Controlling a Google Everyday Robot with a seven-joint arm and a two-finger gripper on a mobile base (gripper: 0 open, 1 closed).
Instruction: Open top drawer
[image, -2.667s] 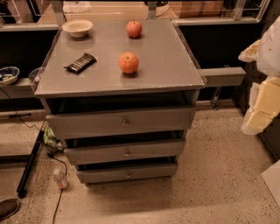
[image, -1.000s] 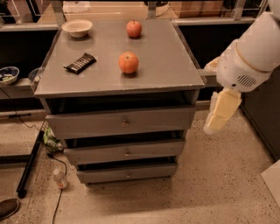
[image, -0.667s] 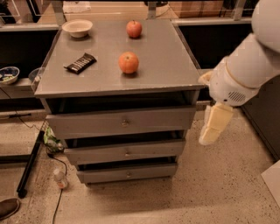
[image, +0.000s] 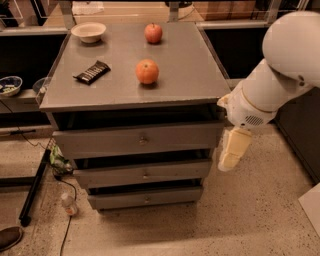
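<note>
Rightward, claw (image: 226, 160) beside top drawer (image: 137, 141) — drawer seemingly shut

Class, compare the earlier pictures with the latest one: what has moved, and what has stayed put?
The gripper has swung in from the right edge, leftward and slightly downward. It now hangs beside the right end of the top drawer, holding nothing. The top drawer, apple, orange, bowl and snack bar stayed as they were.

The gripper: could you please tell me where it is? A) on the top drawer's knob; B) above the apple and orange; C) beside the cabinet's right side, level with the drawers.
C: the gripper hangs by the right end of the top drawer, well away from its centre knob.
</note>
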